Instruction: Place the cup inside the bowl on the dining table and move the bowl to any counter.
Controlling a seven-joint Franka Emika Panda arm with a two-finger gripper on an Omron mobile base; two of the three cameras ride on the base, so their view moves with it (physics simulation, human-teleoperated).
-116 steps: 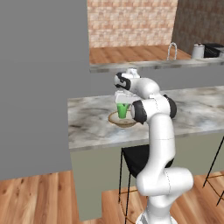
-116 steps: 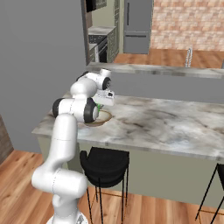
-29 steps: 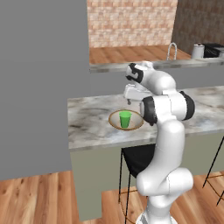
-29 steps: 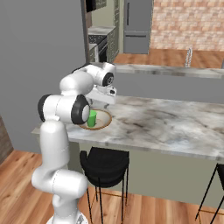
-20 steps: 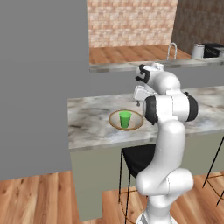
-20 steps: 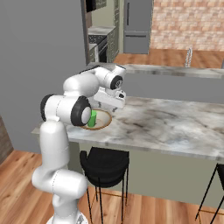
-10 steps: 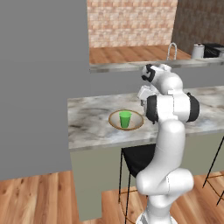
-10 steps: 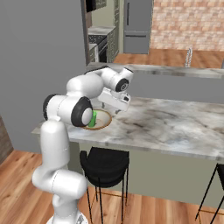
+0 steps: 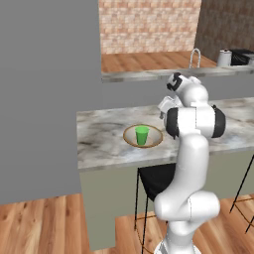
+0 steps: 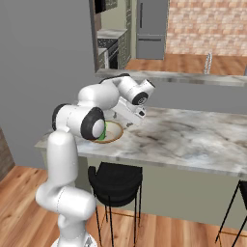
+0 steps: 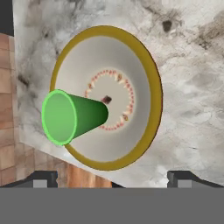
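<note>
Cup [image 9: 142, 135], a bright green tumbler, stands upright in the middle of the bowl [image 9: 130, 137], which rests on the marble worktop of the dining table [image 9: 99, 144] near its front edge. Just right of the bowl, the end effector [image 11: 112, 180] hovers above the rim with its fingertips [image 11: 180, 178] spread wide and nothing between them. A black stool [image 10: 116, 182] sits below the bowl's side of the worktop.
</note>
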